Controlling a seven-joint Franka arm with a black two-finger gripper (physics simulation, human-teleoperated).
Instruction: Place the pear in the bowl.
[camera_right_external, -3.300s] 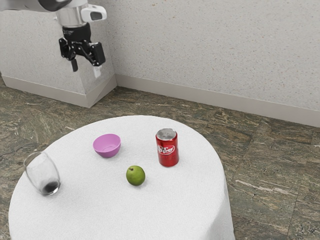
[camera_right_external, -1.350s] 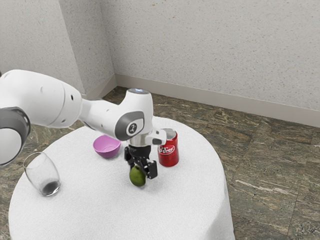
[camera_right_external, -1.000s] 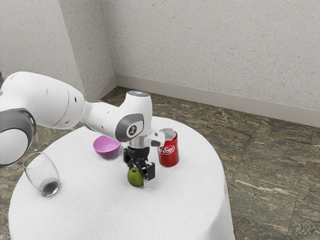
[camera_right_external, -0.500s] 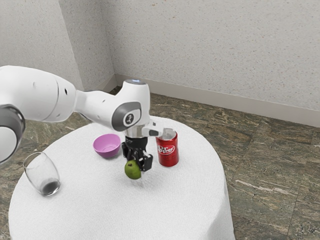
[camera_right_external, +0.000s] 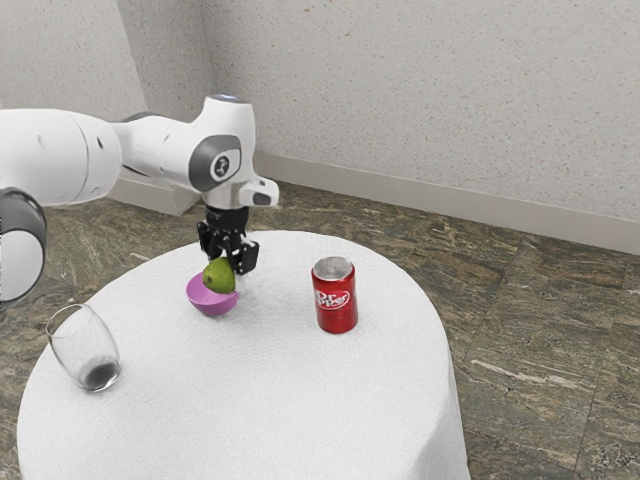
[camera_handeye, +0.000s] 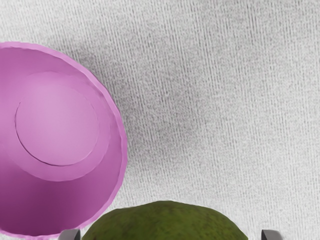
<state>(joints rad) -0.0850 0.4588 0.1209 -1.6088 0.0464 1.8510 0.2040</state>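
My black gripper (camera_right_external: 229, 262) is shut on the green pear (camera_right_external: 219, 276), holding it up off the table. In the exterior view the pear overlaps the far, right-hand part of the pink bowl (camera_right_external: 212, 304), which stands upright on the table. In the wrist view the pear (camera_handeye: 165, 223) hangs beside the bowl (camera_handeye: 60, 120), partly over the edge of its rim as seen from the hand. The bowl's inside shows nothing in it. Fingertip parts stand on either side of the pear there.
A red soda can (camera_right_external: 335, 296) stands upright toward the exterior view's right. A clear glass (camera_right_external: 86, 350) with a dark bottom stands at the exterior view's left. Both are on the round white-clothed table (camera_right_external: 270, 400).
My gripper has lifted the pear off the table and carried it toward the exterior view's upper left, from near the can to the bowl. Bowl, can and glass have not moved.
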